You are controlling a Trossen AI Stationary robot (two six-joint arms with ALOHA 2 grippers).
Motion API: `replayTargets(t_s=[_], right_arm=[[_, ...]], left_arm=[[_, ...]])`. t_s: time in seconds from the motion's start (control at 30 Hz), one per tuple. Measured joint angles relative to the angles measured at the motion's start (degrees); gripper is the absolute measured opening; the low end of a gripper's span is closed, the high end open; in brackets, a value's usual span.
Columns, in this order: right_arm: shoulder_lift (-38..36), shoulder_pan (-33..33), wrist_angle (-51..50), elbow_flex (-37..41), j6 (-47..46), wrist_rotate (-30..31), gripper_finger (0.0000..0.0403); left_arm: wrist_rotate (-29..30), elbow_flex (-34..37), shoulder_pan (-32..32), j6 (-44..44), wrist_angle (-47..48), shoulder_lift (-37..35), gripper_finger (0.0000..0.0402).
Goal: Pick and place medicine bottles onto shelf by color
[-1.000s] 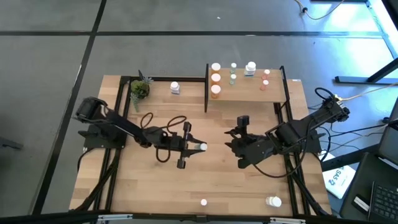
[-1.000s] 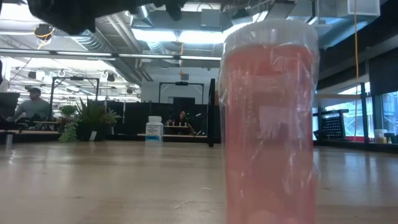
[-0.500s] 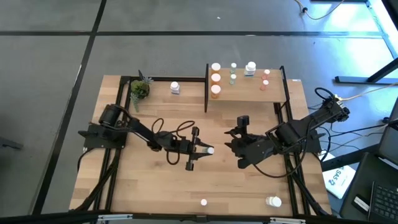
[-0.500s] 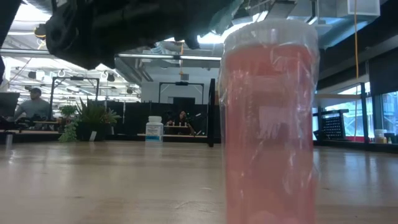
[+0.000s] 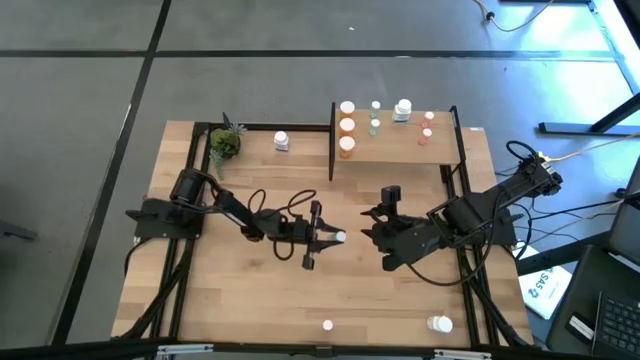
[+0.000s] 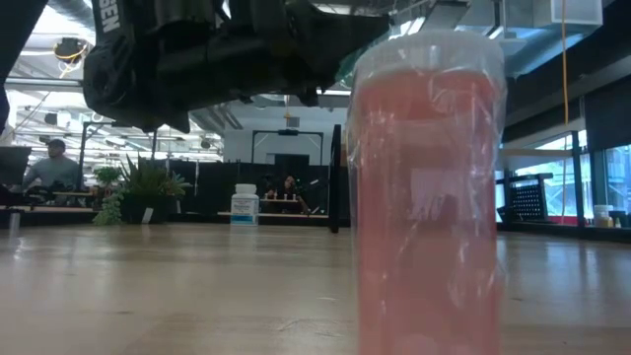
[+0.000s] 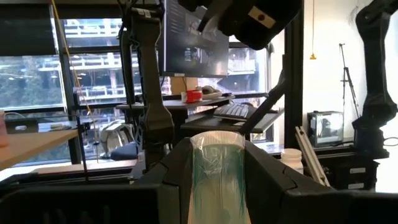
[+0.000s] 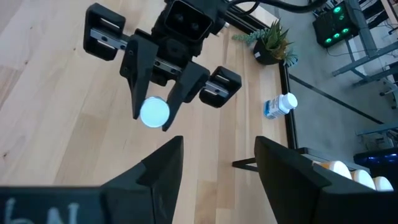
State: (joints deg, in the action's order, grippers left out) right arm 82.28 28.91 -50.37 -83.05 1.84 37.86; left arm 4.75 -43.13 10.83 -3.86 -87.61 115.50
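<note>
Left gripper (image 5: 334, 238) level, gripping green bottle (image 7: 217, 174)

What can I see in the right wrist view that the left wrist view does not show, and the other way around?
Only the right wrist view shows the light wooden tabletop, the small green potted plant, a white-capped bottle standing near it, and the right gripper, open and empty. Only the left wrist view shows the held bottle's green body and the room's desk with a keyboard. Both show the left gripper shut on that bottle.
</note>
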Motion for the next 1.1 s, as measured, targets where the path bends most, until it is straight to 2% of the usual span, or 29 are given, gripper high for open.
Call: replayTargets(t_s=[0.23, 0.67, 0.87, 1.1], right_arm=[[0.0, 0.0, 0.0, 0.0, 0.0, -0.1, 0.0200], [0.0, 0.0, 0.0, 0.0, 0.0, -0.4, 0.0200], [0.0, 0.0, 0.0, 0.0, 0.0, -0.5, 0.0200], [0.0, 0.0, 0.0, 0.0, -0.1, -0.5, 0.0200]], left_arm=[[0.2, 0.0, 0.0, 0.6, 2.4, 0.1, 0.0096], [-1.9, -0.2, -1.9, 1.4, -2.2, 2.1, 0.0096], [-3.4, -4.8, -2.4, 3.5, -2.2, 7.1, 0.0096], [-9.0, -10.6, -3.9, 3.3, -2.2, 11.8, 0.0096]])
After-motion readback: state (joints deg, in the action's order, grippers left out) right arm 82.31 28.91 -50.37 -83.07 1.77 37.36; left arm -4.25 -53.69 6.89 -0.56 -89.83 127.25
